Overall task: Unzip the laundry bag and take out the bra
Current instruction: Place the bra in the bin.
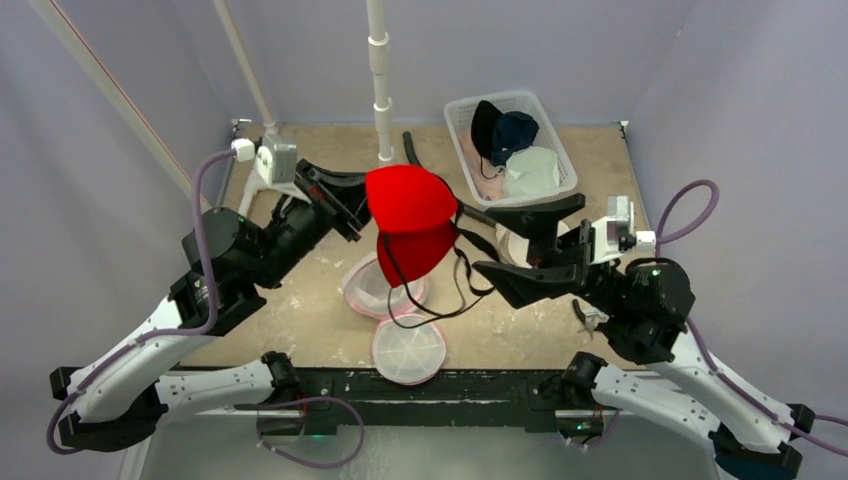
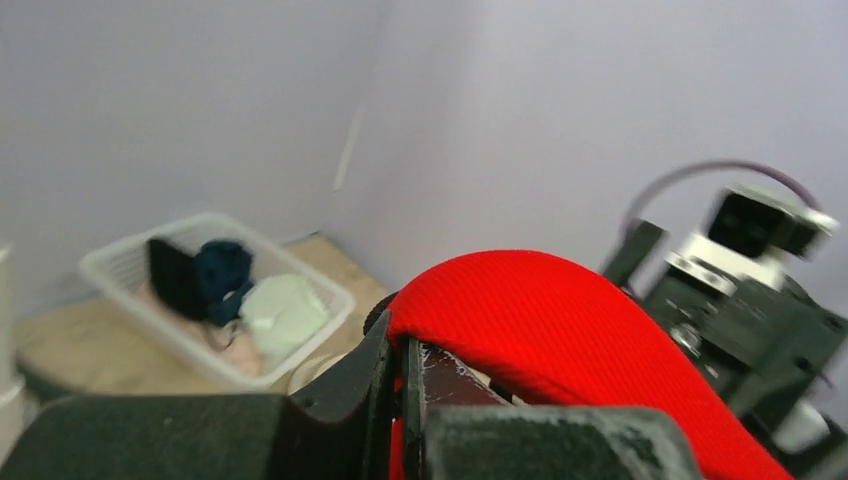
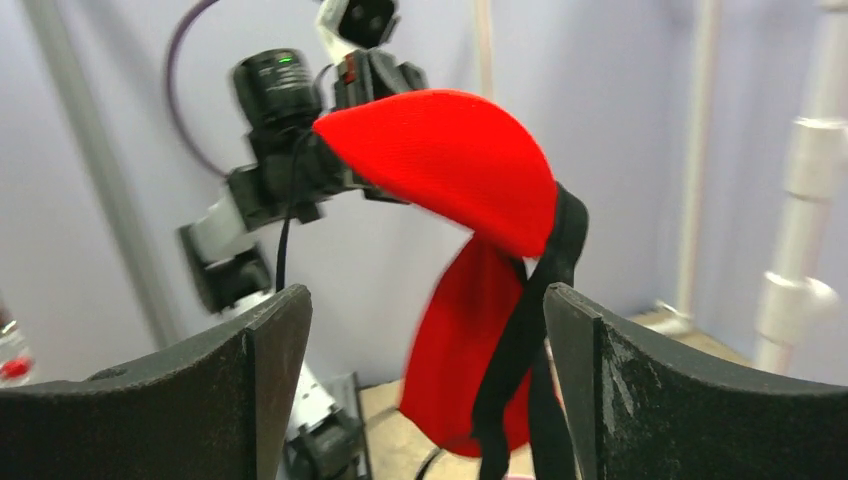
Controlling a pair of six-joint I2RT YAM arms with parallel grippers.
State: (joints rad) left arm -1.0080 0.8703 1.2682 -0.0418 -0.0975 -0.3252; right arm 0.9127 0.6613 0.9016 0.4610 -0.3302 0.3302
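**Red bra held up over the open laundry bag**

My left tool (image 1: 357, 207) is clamped shut on the edge of the red bra (image 1: 411, 201), which hangs in the air above the middle of the surface (image 1: 310, 320). My right tool (image 1: 488, 238) stands wide open just right of it, gripping nothing.

The top view alone shows the pink mesh laundry bag (image 1: 385, 287) lying open on the surface beneath the bra, its round halves apart. The bra's black straps (image 1: 462, 290) dangle towards it.

The right wrist view shows one cup folded over the other between my spread fingers (image 3: 250, 390).

The left wrist view shows red fabric pinched at my closed fingers (image 2: 385, 385).

The white basket (image 1: 456, 118) at the far right holds black, dark blue and pale garments.
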